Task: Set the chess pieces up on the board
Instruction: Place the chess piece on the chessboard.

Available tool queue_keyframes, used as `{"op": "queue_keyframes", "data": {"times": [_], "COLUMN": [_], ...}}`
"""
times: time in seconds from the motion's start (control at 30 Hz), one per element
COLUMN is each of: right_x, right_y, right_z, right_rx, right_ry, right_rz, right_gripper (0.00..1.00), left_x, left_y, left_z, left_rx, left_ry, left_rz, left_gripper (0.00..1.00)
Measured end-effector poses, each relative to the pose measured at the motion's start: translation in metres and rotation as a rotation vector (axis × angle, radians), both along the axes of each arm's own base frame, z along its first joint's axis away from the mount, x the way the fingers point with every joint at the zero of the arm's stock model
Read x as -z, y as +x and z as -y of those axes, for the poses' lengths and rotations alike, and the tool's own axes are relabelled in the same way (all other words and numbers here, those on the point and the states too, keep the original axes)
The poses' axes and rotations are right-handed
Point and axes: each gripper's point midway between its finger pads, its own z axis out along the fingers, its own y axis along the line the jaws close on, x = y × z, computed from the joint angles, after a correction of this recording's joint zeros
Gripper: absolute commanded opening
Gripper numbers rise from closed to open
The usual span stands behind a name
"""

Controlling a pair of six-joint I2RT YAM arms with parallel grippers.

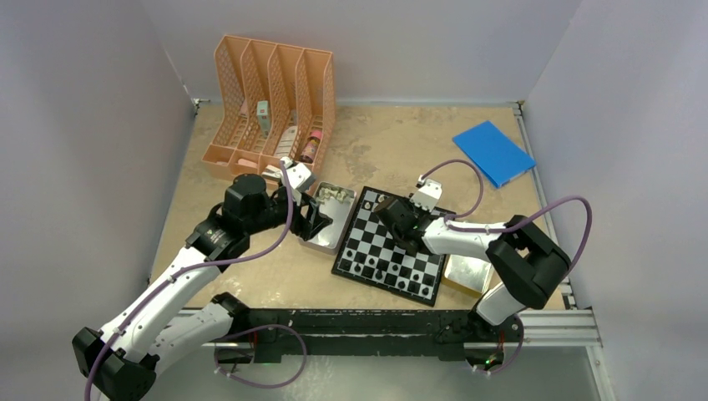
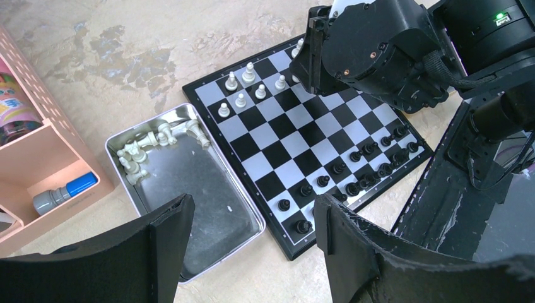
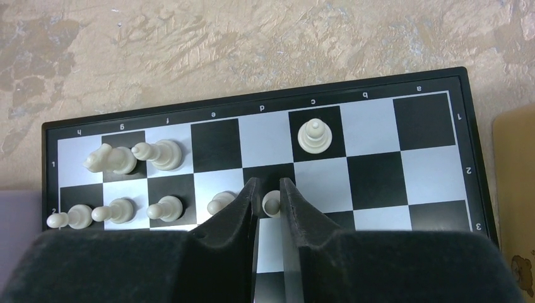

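The checkered board (image 1: 341,269) lies in the middle of the table. Black pieces (image 2: 372,165) stand in two rows on its near side. Several white pieces (image 2: 243,95) stand on its far side. More white pieces (image 2: 144,150) lie in an open metal tin (image 2: 189,189) left of the board. My right gripper (image 3: 270,191) is low over the board (image 3: 252,104), shut on a white pawn (image 3: 272,202) in the second row, beside other white pawns (image 3: 120,209). A white piece (image 3: 313,136) stands on c1. My left gripper (image 2: 252,218) is open and empty, above the tin's near end and the board's corner.
An orange desk organizer (image 1: 271,109) with small items stands at the back left. A blue flat pad (image 1: 493,152) lies at the back right. A second, golden tin (image 1: 467,274) sits at the board's near right corner. The arms' black base rail (image 1: 376,322) runs along the near edge.
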Motion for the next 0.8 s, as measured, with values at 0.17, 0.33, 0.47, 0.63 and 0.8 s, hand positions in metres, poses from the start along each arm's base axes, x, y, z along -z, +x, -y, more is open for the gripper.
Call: {"op": "queue_keyframes", "data": {"times": [0.17, 0.33, 0.47, 0.63, 0.8], "right_x": [0.0002, 0.0019, 0.002, 0.0021, 0.0012], "right_y": [-0.0001, -0.0004, -0.0004, -0.0002, 0.0012], "right_z": [0.0003, 0.0006, 0.0007, 0.0006, -0.0006], "right_rx": [-0.003, -0.004, -0.004, -0.006, -0.009], "right_ry": [-0.006, -0.011, -0.011, -0.015, -0.02], "right_rz": [-0.002, -0.006, -0.007, -0.008, -0.007], "right_gripper": [0.17, 0.17, 0.17, 0.17, 0.17], "left_x": [0.0, 0.0002, 0.0002, 0.0001, 0.0], "left_y": [-0.0001, -0.0001, -0.0001, -0.0007, -0.001], "left_z": [0.0, 0.0, 0.0, 0.0005, 0.0007], "left_rx": [0.0, 0.0, 0.001, 0.007, 0.009], "left_ry": [0.0, 0.0, 0.0, 0.001, 0.0], "left_rz": [0.0, 0.0, 0.0, 0.002, 0.001], "left_gripper": [0.7, 0.7, 0.7, 0.7, 0.7]}}
